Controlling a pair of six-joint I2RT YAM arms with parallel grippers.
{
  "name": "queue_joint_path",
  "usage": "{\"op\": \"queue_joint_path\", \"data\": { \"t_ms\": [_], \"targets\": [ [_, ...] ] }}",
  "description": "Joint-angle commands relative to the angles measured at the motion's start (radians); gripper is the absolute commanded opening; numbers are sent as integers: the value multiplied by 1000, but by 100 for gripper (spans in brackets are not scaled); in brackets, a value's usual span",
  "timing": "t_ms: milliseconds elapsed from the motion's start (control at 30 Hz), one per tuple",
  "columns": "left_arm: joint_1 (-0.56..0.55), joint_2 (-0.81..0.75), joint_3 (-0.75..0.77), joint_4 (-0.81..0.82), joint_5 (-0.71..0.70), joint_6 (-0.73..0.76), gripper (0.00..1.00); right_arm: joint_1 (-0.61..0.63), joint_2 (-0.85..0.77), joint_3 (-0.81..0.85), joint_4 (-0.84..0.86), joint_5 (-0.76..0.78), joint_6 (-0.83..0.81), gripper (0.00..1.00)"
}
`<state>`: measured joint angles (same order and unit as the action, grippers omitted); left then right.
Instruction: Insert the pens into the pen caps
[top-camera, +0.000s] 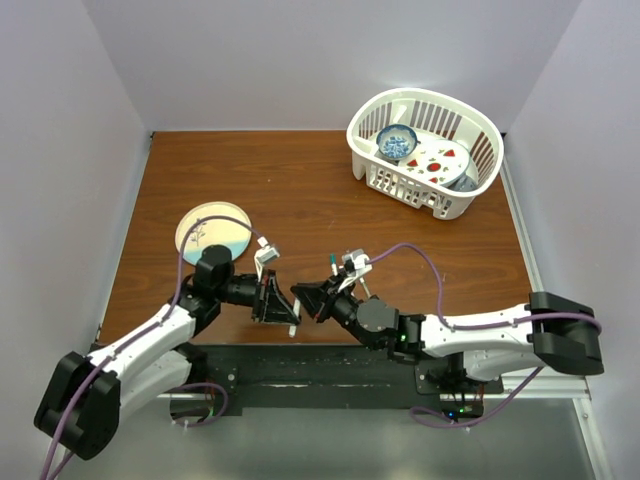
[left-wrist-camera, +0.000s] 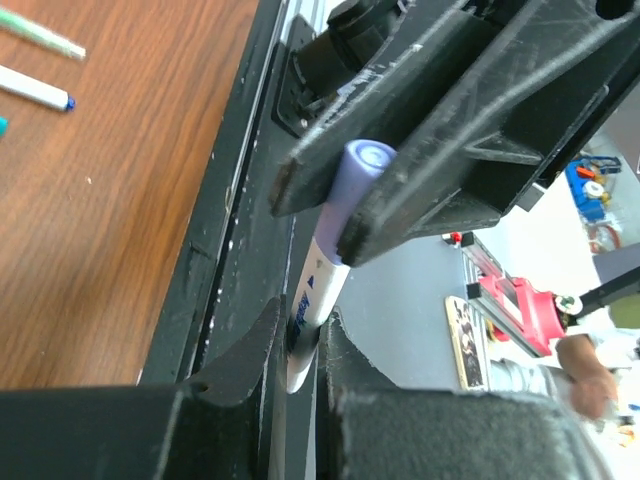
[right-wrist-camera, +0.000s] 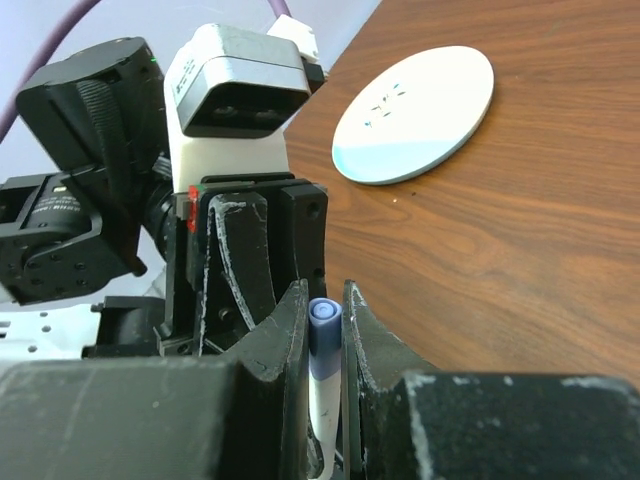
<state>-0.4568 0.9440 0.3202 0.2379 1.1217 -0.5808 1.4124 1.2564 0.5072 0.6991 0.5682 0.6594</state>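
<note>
My two grippers meet tip to tip over the table's near edge, the left gripper (top-camera: 277, 300) facing the right gripper (top-camera: 308, 300). In the left wrist view my left gripper (left-wrist-camera: 300, 325) is shut on a white pen (left-wrist-camera: 312, 295) with blue print. The pen's far end sits inside a lavender pen cap (left-wrist-camera: 357, 172) pinched between the right arm's black fingers (left-wrist-camera: 430, 190). In the right wrist view my right gripper (right-wrist-camera: 325, 300) is shut on that lavender cap (right-wrist-camera: 325, 330), with the white pen (right-wrist-camera: 322, 400) running down from it. Three more pens (left-wrist-camera: 38, 90) lie on the table.
A round pale plate (top-camera: 212, 230) lies on the brown table to the left, also seen as the plate (right-wrist-camera: 415, 115). A white basket (top-camera: 470, 200) holding dishes stands at the back right. The black mounting rail (top-camera: 320, 365) runs along the near edge under the grippers.
</note>
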Motion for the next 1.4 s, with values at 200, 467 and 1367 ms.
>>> {"op": "queue_joint_path", "data": {
  "t_ms": [200, 467, 1367],
  "targets": [
    [119, -134, 102, 321, -456, -93, 0, 172, -148, 122, -469, -90, -58, 10],
    [119, -188, 83, 232, -442, -82, 0, 146, -278, 286, -556, 98, -224, 79],
    [-243, 373, 26, 265, -999, -433, 14, 148, -528, 183, -971, 285, 65, 99]
  ]
}}
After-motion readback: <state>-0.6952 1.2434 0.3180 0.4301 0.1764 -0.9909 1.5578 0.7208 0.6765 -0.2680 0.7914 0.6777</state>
